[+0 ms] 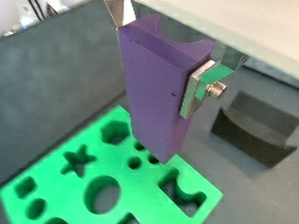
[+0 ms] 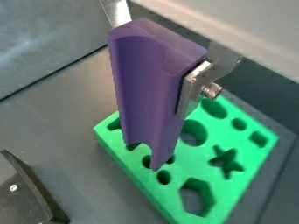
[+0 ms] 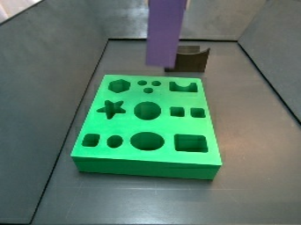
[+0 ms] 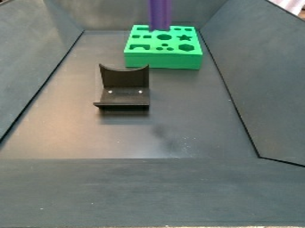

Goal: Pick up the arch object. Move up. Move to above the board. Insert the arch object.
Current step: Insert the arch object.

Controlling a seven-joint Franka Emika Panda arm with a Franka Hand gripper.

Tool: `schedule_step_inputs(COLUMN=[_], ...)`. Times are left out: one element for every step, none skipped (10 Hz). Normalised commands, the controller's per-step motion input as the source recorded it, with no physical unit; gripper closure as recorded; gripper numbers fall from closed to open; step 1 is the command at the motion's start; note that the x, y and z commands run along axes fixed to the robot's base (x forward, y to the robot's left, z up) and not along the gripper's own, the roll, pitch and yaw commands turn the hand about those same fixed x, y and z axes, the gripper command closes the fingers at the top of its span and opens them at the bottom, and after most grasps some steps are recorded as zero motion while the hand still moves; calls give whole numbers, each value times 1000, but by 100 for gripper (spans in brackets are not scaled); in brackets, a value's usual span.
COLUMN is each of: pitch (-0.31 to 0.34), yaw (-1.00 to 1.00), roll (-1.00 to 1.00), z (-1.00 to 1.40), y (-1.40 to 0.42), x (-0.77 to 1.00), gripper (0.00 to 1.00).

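Observation:
The arch object (image 1: 155,87) is a tall matte purple column with a curved notch in its upper end. My gripper (image 1: 158,48) is shut on it, one silver finger (image 1: 197,89) pressed to its side; the same grip shows from the opposite side (image 2: 156,48). The column (image 3: 165,31) hangs upright over the far part of the green board (image 3: 147,141), its lower end apart from the top face. The board's star, hexagon, round, square and arch holes face up (image 1: 82,179). In both side views the gripper itself is out of frame above the column (image 4: 159,12).
The dark L-shaped fixture (image 4: 121,89) stands on the grey floor beside the board (image 4: 165,49), also seen behind the column (image 3: 192,60) and in both wrist views (image 1: 257,127) (image 2: 24,188). Sloping grey walls (image 4: 42,71) enclose the floor.

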Motion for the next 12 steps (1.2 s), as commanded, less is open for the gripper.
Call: schedule_step_inputs(pitch=[-103, -60, -20, 0, 194, 253, 261, 279, 274, 299, 259, 227], yaw=[-26, 0, 0, 0, 0, 0, 0, 0, 0, 0, 57, 57], roll=[-156, -136, -81, -23, 63, 64, 123, 136, 129, 143, 117, 119], z=[-791, -729, -637, -320, 0, 283, 360, 300, 306, 9, -129, -100], y=[126, 0, -11, -140, -323, -326, -369, -369, -377, -297, -111, -57], x=[1000, 1000, 1000, 1000, 946, 871, 809, 780, 794, 811, 431, 431], gripper=[100, 100, 100, 100, 100, 100, 100, 100, 100, 100, 100, 100])
